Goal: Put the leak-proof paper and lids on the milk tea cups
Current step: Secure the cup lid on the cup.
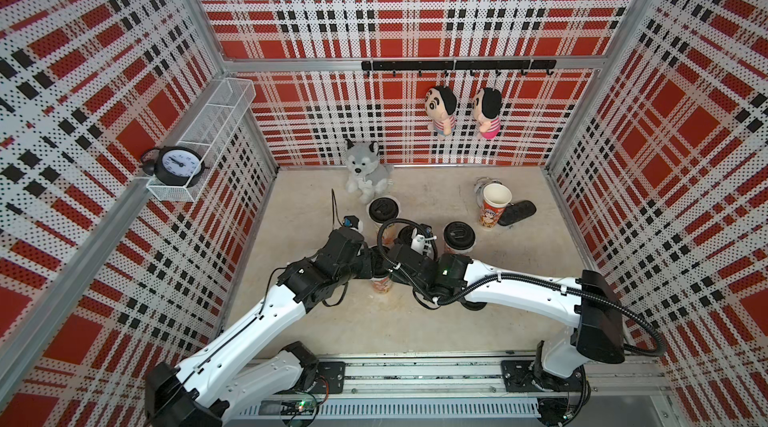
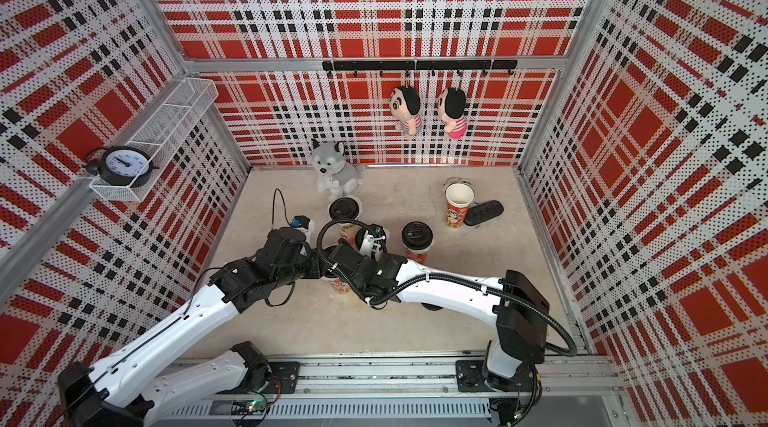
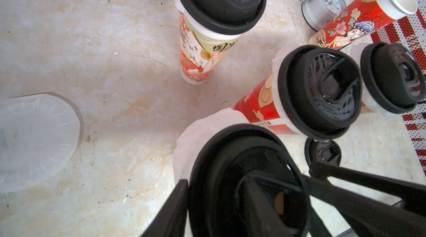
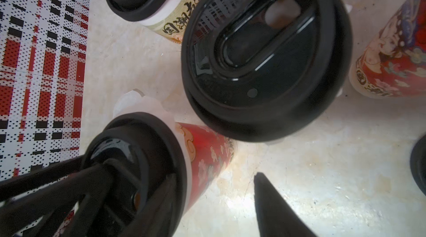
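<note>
1. Near cup (image 1: 381, 284): stands upright on the table (image 1: 415, 329) with a black lid (image 3: 219, 155) on its mouth. In both top views the two arms meet above it.
2. Paper fringe (image 3: 202, 127): a white, crinkled edge of paper sticks out below that lid, caught between lid and cup.
3. Left claw (image 3: 226, 189): set over the lid. One finger (image 3: 175, 205) lies against the rim and touches the paper fringe. The other finger is over the top of the lid, and the claw does not clamp the lid.
4. Right claw (image 4: 214, 176): jaws apart, holding nothing. One pointed finger (image 4: 272, 201) hangs over bare table beside the near cup; the other stands just beside the lid's rim.
5. Loose paper (image 3: 34, 141): a thin, see-through round sheet lying flat on the table, well apart from both claws, on the side away from the other cups.
6. Cream cup (image 3: 198, 53), red cup (image 3: 258, 104) and outer cup (image 2: 417, 255): each is lidded with white paper showing under the lid, and stands near the claws but untouched.
7. Open cup (image 1: 492, 207): stands upright at the back right, well apart from both claws.
</note>
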`<state>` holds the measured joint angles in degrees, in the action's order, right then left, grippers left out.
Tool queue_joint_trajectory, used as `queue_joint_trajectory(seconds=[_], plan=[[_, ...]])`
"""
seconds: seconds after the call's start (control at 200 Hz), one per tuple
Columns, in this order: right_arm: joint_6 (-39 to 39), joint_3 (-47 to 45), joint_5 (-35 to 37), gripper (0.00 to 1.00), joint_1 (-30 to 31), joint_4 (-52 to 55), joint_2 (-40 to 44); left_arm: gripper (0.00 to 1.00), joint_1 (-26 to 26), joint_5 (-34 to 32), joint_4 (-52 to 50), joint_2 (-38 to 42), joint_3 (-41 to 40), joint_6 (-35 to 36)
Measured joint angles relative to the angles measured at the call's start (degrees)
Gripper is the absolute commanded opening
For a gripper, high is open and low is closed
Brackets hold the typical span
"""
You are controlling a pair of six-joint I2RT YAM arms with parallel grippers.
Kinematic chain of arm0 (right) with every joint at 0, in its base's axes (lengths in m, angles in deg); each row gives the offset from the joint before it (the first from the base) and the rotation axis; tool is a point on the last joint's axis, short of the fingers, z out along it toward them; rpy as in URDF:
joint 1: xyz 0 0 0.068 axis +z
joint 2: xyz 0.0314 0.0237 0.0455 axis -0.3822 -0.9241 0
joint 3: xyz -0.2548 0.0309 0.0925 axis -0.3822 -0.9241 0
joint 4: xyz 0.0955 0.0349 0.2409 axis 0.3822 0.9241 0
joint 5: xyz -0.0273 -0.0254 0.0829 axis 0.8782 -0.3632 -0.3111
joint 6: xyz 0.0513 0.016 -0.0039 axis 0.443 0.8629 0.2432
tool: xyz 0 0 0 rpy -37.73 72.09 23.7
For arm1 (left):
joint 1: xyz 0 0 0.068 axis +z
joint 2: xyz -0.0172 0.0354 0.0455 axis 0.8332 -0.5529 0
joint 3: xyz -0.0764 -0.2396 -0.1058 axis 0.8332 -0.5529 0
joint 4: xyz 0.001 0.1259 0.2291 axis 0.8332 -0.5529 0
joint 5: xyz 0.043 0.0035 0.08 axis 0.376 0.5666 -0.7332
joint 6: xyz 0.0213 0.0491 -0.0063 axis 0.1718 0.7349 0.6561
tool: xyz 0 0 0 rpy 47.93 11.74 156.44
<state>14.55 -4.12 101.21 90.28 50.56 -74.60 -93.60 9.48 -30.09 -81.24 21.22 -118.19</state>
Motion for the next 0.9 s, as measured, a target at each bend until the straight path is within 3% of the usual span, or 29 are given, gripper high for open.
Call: queue_joint_trajectory(seconds=[0.551, 0.902], plan=[[-8.55, 12.15, -1.51, 0.59, -0.04, 14.34, -2.08, 0.42, 0.59, 1.29, 1.38, 0.35, -0.68, 0.44], [-11.93, 13.99, -4.46, 0.6, 0.0, 14.6, -1.64, 0.42, 0.83, 1.51, 1.44, 0.24, -0.68, 0.48]])
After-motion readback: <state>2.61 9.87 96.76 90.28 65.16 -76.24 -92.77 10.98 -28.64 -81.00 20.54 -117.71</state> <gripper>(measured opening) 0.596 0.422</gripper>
